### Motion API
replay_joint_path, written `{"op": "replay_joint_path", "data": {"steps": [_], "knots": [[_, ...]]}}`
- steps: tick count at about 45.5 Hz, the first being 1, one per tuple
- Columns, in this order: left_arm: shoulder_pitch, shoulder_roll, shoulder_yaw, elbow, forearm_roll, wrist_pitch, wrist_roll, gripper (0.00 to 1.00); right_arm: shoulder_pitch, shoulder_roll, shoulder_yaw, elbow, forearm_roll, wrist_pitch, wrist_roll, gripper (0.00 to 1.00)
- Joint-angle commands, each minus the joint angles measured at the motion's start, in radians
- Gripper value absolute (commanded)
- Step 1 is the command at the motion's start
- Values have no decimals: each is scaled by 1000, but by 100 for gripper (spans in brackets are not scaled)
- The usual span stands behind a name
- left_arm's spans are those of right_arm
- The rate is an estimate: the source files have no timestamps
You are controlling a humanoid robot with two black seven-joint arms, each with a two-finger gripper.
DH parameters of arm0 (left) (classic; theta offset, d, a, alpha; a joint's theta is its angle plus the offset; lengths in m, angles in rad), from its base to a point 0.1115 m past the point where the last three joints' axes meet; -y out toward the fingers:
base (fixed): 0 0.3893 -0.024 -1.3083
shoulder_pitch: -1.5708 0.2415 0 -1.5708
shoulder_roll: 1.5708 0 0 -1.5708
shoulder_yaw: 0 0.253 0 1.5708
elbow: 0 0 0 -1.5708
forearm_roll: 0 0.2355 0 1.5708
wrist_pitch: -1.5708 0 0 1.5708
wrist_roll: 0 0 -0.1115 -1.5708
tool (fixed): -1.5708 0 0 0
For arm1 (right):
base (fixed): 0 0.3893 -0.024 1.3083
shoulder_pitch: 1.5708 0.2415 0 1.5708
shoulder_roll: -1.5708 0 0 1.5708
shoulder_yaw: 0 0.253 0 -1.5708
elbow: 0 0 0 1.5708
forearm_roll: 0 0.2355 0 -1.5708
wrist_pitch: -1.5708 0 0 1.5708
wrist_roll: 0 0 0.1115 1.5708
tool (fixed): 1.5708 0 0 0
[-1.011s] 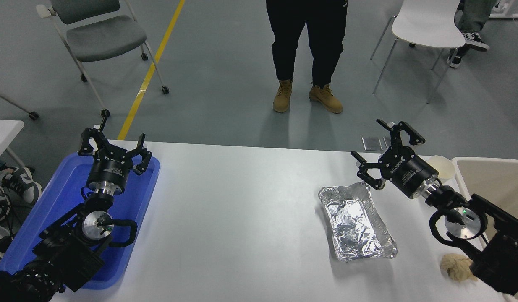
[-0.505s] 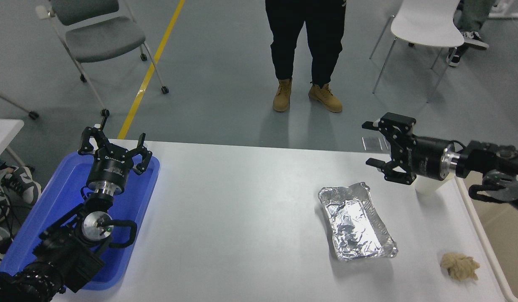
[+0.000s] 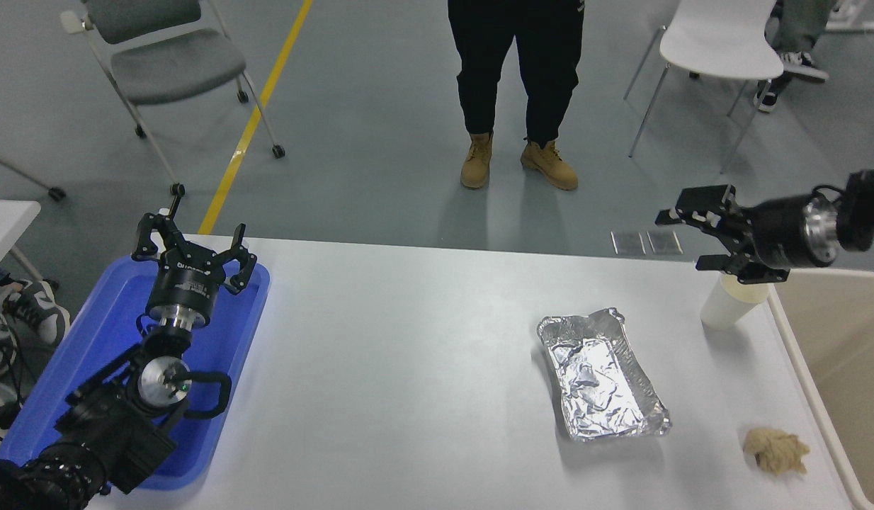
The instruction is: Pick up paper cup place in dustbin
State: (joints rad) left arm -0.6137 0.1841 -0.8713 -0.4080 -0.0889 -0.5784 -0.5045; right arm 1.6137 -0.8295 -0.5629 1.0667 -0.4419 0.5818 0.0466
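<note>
The white paper cup (image 3: 726,306) stands upright near the table's far right edge, its rim partly hidden by my right gripper. The beige dustbin (image 3: 844,368) with a pale rim sits just right of the table, cut off by the picture's edge. My right gripper (image 3: 702,237) is open and empty, held slanting down above the cup and pointing left, its arm coming in from the right edge. My left gripper (image 3: 193,248) is open and parked over the blue tray at the lower left.
A crinkled silver foil tray (image 3: 600,375) lies left of the cup. A crumpled tan paper wad (image 3: 775,450) lies near the front right corner. A blue plastic tray (image 3: 83,368) is at the left. A person (image 3: 518,85) stands beyond the table; chairs behind.
My right arm has swung to the right and turned to slant down above the cup, uncovering the cup and the wad. The left arm has not moved.
</note>
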Motion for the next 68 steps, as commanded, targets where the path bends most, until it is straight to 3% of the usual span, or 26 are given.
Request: {"op": "replay_joint_path", "data": {"steps": [1,7,21,38,49,55,68], "knots": [[0,0,0,0,0,0,0,100,242,30,-265,2,-159,56,1,100],[0,0,0,-2,0,0,0,100,319,46,-370,6,-228,92,2,100],[0,0,0,-2,0,0,0,100,465,67,-566,113,-250,155,4,100],[-1,0,-2,-2,0,0,0,100,350,84,-554,-43,-261,147,3,100],[-1,-2,0,-2,0,0,0,100,138,89,-411,-220,-262,122,6,100],[-1,-1,0,-2,0,0,0,100,-6,136,-329,-349,-262,49,10,100],[-1,-2,0,-2,0,0,0,100,-311,248,-215,-568,-262,-266,16,100]]}}
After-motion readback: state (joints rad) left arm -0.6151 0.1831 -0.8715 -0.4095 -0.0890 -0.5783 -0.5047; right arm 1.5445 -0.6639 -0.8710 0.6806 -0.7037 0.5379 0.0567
